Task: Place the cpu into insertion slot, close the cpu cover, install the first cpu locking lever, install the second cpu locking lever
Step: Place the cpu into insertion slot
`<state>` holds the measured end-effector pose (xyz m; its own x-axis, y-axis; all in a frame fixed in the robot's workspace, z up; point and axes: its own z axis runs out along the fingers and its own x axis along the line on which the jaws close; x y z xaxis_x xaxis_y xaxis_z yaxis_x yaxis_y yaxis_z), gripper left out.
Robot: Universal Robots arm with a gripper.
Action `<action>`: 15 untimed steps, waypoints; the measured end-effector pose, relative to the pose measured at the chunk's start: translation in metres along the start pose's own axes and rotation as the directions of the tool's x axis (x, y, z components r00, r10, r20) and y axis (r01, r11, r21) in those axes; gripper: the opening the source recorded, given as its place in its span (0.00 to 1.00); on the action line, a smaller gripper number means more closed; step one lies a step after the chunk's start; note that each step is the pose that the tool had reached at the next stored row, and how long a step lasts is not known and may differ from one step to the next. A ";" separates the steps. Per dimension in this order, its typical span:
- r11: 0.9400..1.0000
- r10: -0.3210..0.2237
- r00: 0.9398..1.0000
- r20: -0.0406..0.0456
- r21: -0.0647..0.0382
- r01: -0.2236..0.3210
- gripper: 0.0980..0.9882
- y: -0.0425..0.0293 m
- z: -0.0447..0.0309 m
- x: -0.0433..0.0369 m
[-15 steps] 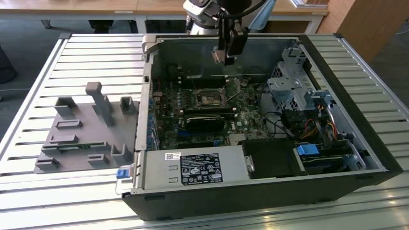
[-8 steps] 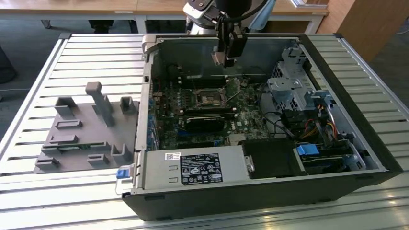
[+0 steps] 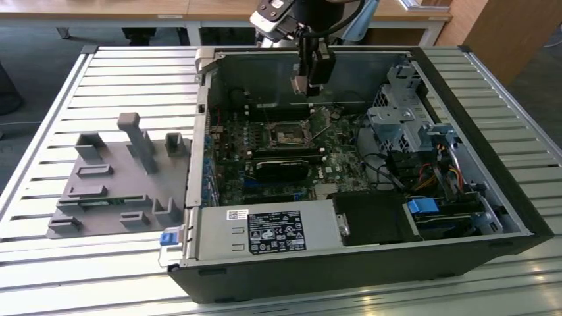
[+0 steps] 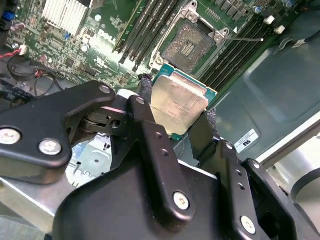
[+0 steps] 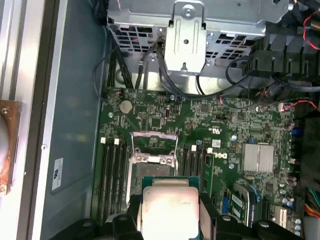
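I have the small flat square cpu (image 4: 175, 100), pale silvery-grey on top with a green rim, clamped between the black gripper (image 4: 176, 106)'s two fingers (image 4: 150, 131), which press on opposite edges of it. It hangs in the air inside the open black computer case (image 3: 491, 250), which stands on the slatted metal table (image 3: 52, 99) toward the exterior view's right edge.

The small square black insertion slot (image 4: 191, 44), rimmed in silvery metal, sits on the green motherboard (image 5: 220, 125) between two banks of long black memory slots (image 4: 137, 30). It is uncovered and nothing sits in it. In the exterior view the gripper (image 3: 309, 78) is high above the board and the slot (image 3: 285, 133), so the chip is near but not yet down at it.

In the first wrist view a thin silvery frame (image 5: 153, 159) stands at the slot's side away from the chip (image 5: 170, 205). I take it for the cpu cover swung open, though I cannot be sure.

To place it well, I judge I must centre the chip over the slot, with its edges parallel to the rim and its face level. The descent should be straight, with no sideways drag over the contacts, and the fingers must stay clear of the rim and memory slots. I cannot tell the corner marking, so orientation needs checking.
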<state>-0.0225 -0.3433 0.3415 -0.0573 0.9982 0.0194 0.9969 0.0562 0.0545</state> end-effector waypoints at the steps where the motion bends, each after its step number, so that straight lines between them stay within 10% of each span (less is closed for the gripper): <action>1: 1.000 0.003 1.000 0.000 0.000 -0.003 0.50 0.0000 0.0002 0.0001; 15: 1.000 0.012 1.000 0.012 0.000 -0.012 0.50 -0.0007 0.0080 0.0002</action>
<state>-0.0228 -0.3430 0.3335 -0.0450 0.9990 0.0077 0.9975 0.0445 0.0546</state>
